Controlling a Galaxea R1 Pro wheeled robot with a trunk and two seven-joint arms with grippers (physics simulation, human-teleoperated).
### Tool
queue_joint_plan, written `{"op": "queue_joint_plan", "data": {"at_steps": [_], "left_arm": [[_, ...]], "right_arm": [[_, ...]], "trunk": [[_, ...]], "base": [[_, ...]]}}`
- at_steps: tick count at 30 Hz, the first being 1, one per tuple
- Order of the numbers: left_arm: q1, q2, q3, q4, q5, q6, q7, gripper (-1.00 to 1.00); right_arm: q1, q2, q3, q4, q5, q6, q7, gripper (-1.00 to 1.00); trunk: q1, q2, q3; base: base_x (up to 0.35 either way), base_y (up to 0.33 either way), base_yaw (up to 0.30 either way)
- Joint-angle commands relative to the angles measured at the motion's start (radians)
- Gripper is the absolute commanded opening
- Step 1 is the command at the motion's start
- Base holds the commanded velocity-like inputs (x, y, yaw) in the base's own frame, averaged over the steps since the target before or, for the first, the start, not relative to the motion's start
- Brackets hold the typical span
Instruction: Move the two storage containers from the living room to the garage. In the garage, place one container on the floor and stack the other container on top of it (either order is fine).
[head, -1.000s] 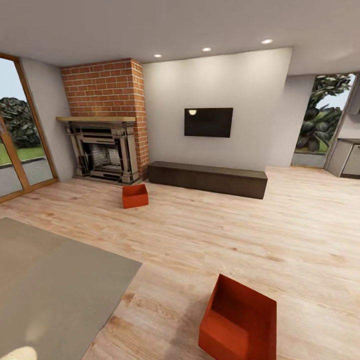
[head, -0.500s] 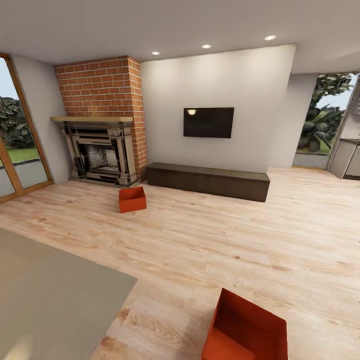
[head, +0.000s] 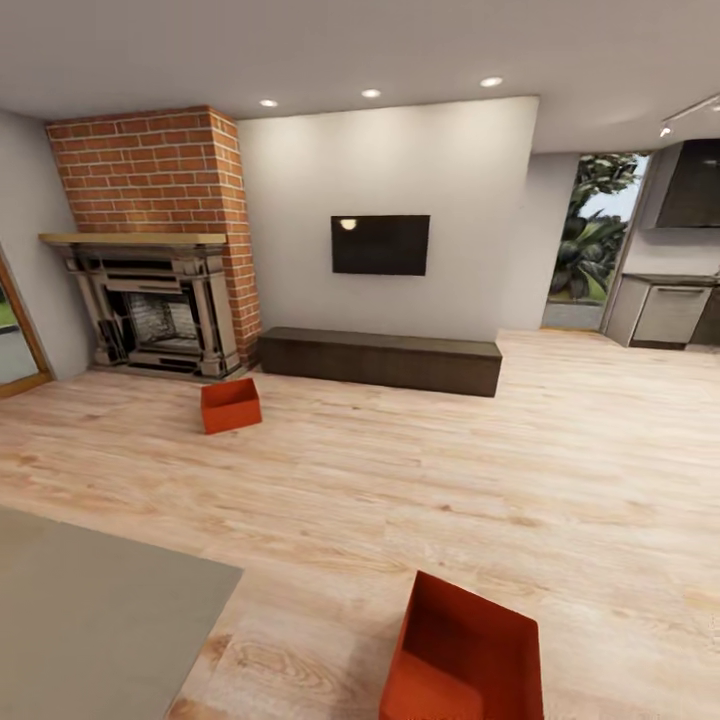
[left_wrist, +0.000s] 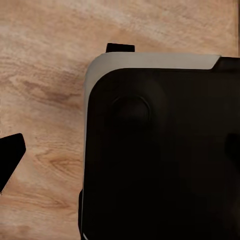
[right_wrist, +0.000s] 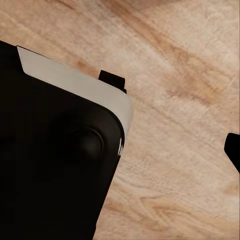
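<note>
I am in the living room with light wood plank flooring (head: 560, 470). One orange-red storage container (head: 466, 660) lies close in front of me at the lower edge of the head view, open top facing up. The second storage container (head: 231, 404) sits farther off on the planks, before the brick fireplace (head: 160, 250). In the left wrist view my left gripper (left_wrist: 65, 101) hangs over bare planks, fingertips (left_wrist: 10, 156) wide apart, nothing between them. My right gripper (right_wrist: 172, 115) is likewise open over planks with nothing held.
A long dark low bench (head: 380, 358) runs under the black wall TV (head: 380, 244). A grey rug (head: 100, 620) covers the floor at lower left. A kitchen unit (head: 665, 312) stands at far right. My black, white-edged base (left_wrist: 165, 150) shows under both wrists.
The whole head picture has shifted left, so the camera has turned right: the kitchen unit has come into sight and the glass door at left has slid mostly out. The containers have not moved.
</note>
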Motion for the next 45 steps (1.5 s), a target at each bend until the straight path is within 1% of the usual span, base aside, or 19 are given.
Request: {"op": "queue_joint_plan", "data": {"at_steps": [1,45], "left_arm": [[0.0,0.0,0.0,-0.001,0.008,0.001,-0.001,1.0],[0.0,-0.001,0.0,-0.002,0.008,0.002,0.0,1.0]], "right_arm": [[-0.001,0.0,0.009,0.002,-0.01,-0.004,0.0,1.0],[-0.001,0.0,0.009,0.002,-0.01,-0.003,0.0,1.0]], "trunk": [[0.0,-0.001,-0.001],[0.0,-0.001,-0.001]], "base": [[0.0,0.0,-0.242],[0.0,0.0,-0.242]]}}
